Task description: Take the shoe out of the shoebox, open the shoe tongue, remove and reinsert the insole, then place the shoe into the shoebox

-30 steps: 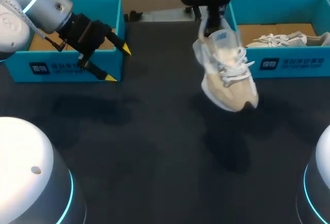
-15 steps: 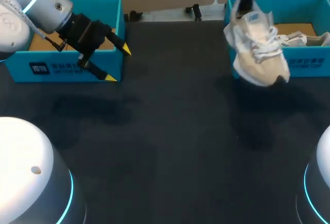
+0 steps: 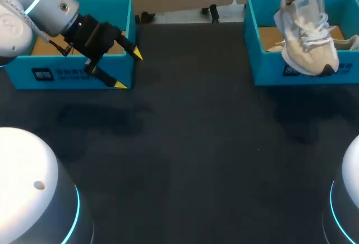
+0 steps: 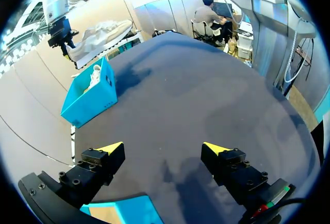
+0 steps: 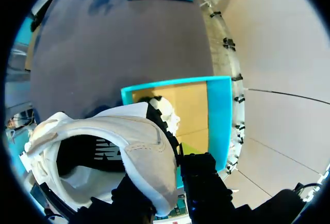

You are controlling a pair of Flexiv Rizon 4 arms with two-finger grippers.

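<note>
the right fingers [image 5: 162, 172] are closed on the back rim of the shoe [image 3: 307, 42], one finger inside and one outside. the shoe hangs in the air with its toe down, right over the blue shoebox [image 3: 263, 73], not touching it.

the head view shows the top of the shoe, with white laces and a tan toe. the right wrist view looks down into the shoe's mouth, where there is white print that i cannot read. under the fingers it shows the brown floor of the shoebox and another shoe [image 5: 164, 113] lying there.

the left fingers [image 3: 128, 70] are open and hold nothing. they sit at the front corner of a second blue box [image 3: 78, 70]. the left wrist view shows just bare dark counter [image 4: 196, 105] between and ahead of them, with lots of free room. far ahead of them it shows the shoebox at the counter's edge and the shoe up above it.

each box has a dark label with white marks on its front wall. the two boxes are well apart, with open counter between them.
</note>
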